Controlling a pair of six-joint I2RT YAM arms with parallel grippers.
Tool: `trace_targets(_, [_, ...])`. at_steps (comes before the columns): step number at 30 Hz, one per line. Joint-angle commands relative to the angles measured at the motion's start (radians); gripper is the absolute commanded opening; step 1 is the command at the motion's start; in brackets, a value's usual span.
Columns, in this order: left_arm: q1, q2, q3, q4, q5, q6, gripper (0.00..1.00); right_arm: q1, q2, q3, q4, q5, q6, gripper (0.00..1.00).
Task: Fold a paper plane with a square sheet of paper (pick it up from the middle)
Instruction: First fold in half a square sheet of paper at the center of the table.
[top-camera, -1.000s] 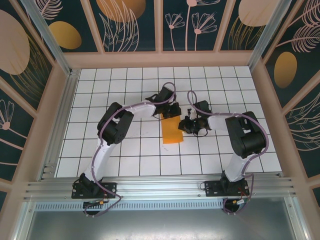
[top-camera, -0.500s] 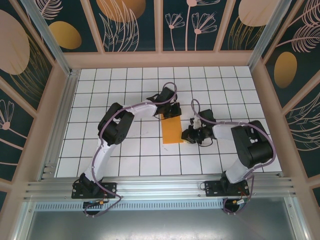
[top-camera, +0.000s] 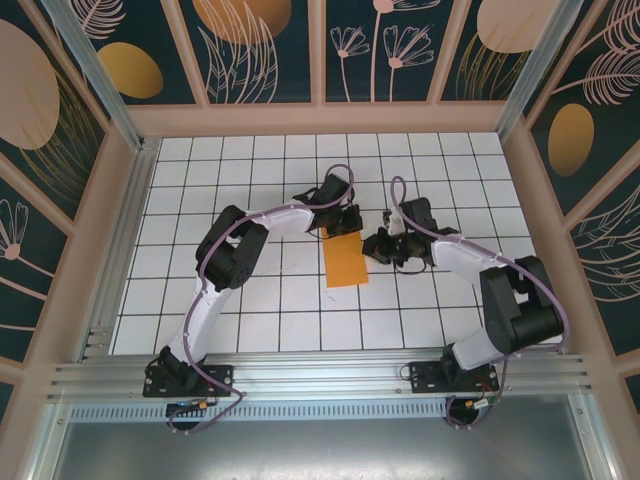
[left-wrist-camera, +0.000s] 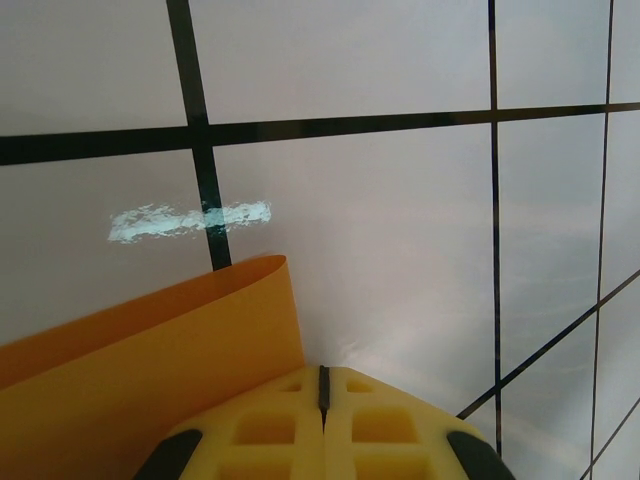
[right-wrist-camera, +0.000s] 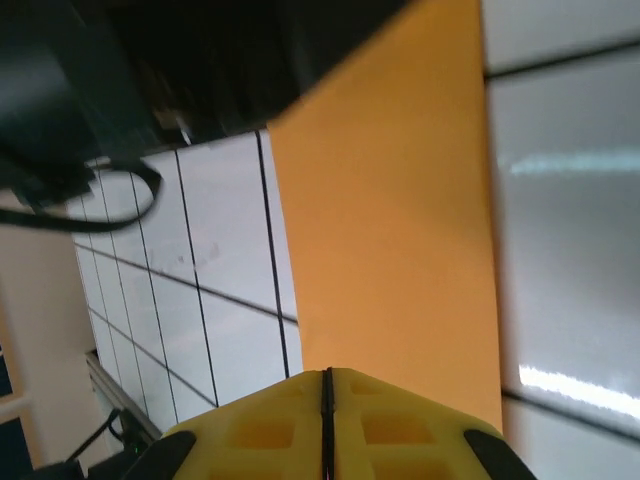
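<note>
Your left gripper (top-camera: 338, 227), fingers pressed together, is sitting at the far edge of the folded orange paper (top-camera: 345, 263). Your right gripper (top-camera: 371, 245), fingers nearly together, is pointing at its right edge.

White links (top-camera: 200, 315), black joints (top-camera: 232, 250), looping lilac cables (top-camera: 343, 170) — yellow grid-moulded jaws with dark corners.

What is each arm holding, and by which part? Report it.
Whether the left arm holds the orange paper cannot be told; the right arm holds nothing. The left gripper is shut at the far end of the folded orange paper, the right gripper still closing at its right edge.
</note>
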Motion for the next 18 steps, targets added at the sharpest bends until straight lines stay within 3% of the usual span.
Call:
trace_targets(1, [0.016, 0.077, -0.047, -0.092, -0.072, 0.014, 0.05, -0.006, 0.115, 0.053, 0.047, 0.059, 0.015, 0.10])
trace_targets(8, [0.016, 0.063, -0.059, -0.089, -0.070, 0.008, 0.04, -0.019, 0.276, 0.162, 0.107, 0.077, 0.013, 0.06])
trace_targets(18, [0.016, 0.062, -0.071, -0.088, -0.066, 0.004, 0.04, -0.020, 0.365, 0.183, 0.104, 0.103, 0.032, 0.05])
